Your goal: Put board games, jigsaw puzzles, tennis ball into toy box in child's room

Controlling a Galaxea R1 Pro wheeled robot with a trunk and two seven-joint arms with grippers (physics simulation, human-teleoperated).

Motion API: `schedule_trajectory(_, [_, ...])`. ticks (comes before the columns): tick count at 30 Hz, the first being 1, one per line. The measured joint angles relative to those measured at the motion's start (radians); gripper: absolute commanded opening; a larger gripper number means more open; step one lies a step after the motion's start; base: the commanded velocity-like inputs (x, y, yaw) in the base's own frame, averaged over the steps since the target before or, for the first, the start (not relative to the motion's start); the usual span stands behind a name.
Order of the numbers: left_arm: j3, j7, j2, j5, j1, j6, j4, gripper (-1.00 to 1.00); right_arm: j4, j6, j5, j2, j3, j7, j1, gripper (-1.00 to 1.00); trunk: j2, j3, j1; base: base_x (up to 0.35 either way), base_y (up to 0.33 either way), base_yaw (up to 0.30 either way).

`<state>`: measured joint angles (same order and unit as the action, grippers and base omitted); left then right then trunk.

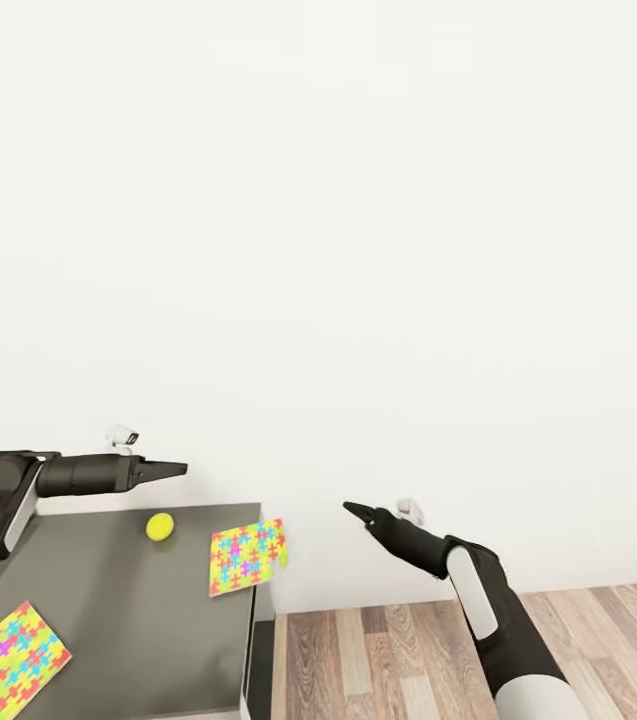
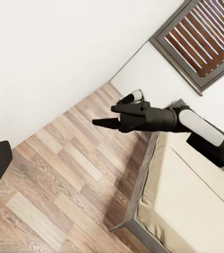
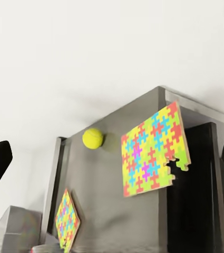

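A plain white wall (image 1: 318, 220) fills most of what I see ahead, with wood-plank floor (image 1: 438, 650) running along its foot to my right. Low on my left stands the dark grey surface (image 1: 128, 620). On it the tennis ball (image 1: 160, 526) sits near the far edge, and just beside it, toward the right edge, lies one jigsaw puzzle (image 1: 247, 555), its corner poking out past the surface's edge with a few pieces gone from that corner. The second jigsaw puzzle (image 1: 8, 658) lies well apart from the first, at the near left of the surface.

My left fingers (image 1: 173, 467) hover above the far edge of the surface, over the ball and not touching it, spread open and empty. My right fingers (image 1: 356, 511) hang over the floor, off to the right of the surface and pointing back toward it, also open with nothing in them.

From my left wrist I see the bed (image 2: 191, 205), cream-topped with a grey frame, standing on the planks beneath my right arm, and a slatted brown shutter (image 2: 206, 37) on the wall beyond it
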<state>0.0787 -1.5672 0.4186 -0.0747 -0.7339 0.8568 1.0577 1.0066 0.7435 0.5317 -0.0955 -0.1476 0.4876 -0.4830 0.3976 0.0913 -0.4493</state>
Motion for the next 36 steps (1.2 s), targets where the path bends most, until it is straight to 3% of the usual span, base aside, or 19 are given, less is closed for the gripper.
schedule_trajectory(5, [0.000, 0.000, 0.000, -0.003, 0.000, 0.002, 0.002, 1.00, -0.107, 0.003, 0.003, -0.003, -0.001, 0.004, -0.031, 1.00, 0.000, 0.000, 0.000, 0.007, -0.003, 0.000])
schedule_trajectory(7, [0.000, 0.000, 0.000, -0.003, 0.000, 0.003, 0.003, 1.00, -0.189, 0.003, 0.000, -0.006, 0.000, 0.000, -0.070, 1.00, 0.000, 0.000, 0.000, 0.001, -0.001, 0.000])
schedule_trajectory(10, [0.000, 0.000, 0.000, -0.003, 0.000, 0.005, 0.005, 1.00, -0.225, 0.002, -0.001, -0.007, 0.000, -0.004, -0.084, 1.00, 0.000, 0.000, 0.000, 0.000, 0.000, 0.000])
schedule_trajectory(23, [-0.007, 0.000, 0.000, -0.004, 0.000, 0.064, 0.011, 1.00, -0.246, -0.006, -0.007, -0.008, 0.001, -0.014, -0.096, 1.00, 0.000, 0.000, 0.000, 0.000, 0.000, 0.000])
schedule_trajectory(28, [-0.008, 0.000, 0.000, -0.003, 0.000, 0.068, 0.011, 1.00, -0.246, -0.013, 0.001, -0.011, 0.000, -0.057, -0.096, 1.00, 0.035, 0.016, -0.019, 0.000, 0.000, 0.000])
schedule_trajectory(36, [-0.012, 0.000, -0.001, -0.001, 0.000, 0.081, 0.011, 1.00, -0.259, -0.022, 0.002, -0.042, 0.001, -0.076, -0.098, 1.00, 0.091, 0.041, -0.050, 0.000, 0.000, 0.000])
